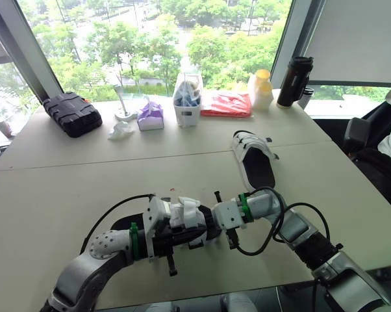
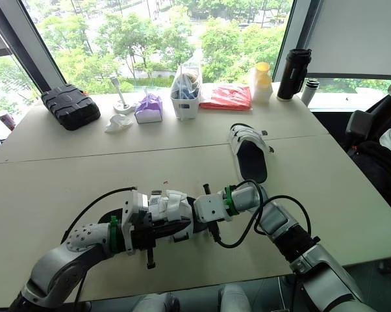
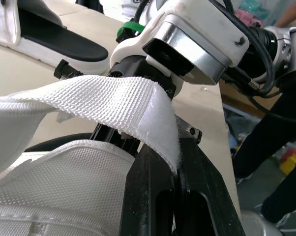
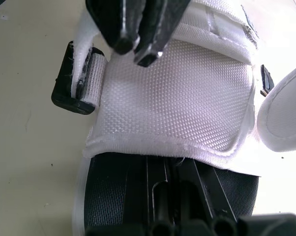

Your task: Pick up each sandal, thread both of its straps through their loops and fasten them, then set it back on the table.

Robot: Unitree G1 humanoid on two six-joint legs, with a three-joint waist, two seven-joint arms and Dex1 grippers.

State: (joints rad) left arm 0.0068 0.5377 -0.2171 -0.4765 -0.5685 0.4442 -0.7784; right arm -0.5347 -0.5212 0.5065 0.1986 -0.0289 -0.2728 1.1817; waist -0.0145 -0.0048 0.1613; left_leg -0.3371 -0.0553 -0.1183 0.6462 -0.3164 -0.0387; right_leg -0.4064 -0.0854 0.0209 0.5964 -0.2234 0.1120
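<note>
The near sandal [image 2: 173, 208] lies at 6 o'clock on the table [image 1: 65, 188], close to the front edge, between the two arms. The left pincer [image 3: 173, 152] is closed on the end of a white strap [image 3: 89, 101], which bends over its fingertips. The right pincer [image 4: 170, 164] comes from 3 o'clock. Its fingers are narrow, almost together, over the black footbed, and I cannot tell if they pinch anything. At one side of the white upper a black loop [image 4: 72, 96] already carries webbing. At the other side a second strap [image 4: 283, 118] hangs free.

I judge the step in hand to be threading the held strap. To do it well, the right pincer should hold the sandal steady while the left keeps the strap flat and not twisted. The grip should be close to the tip, so the end goes straight into its loop. The fuzzy tip may catch on the upper too early, so it should stay lifted until it is through.

The other sandal [image 1: 254, 159] waits at 1 o'clock, well apart. At 12 o'clock, along the window edge, stand a black case [image 1: 72, 114], a white basket [image 1: 188, 101] and a dark flask [image 1: 294, 81].
</note>
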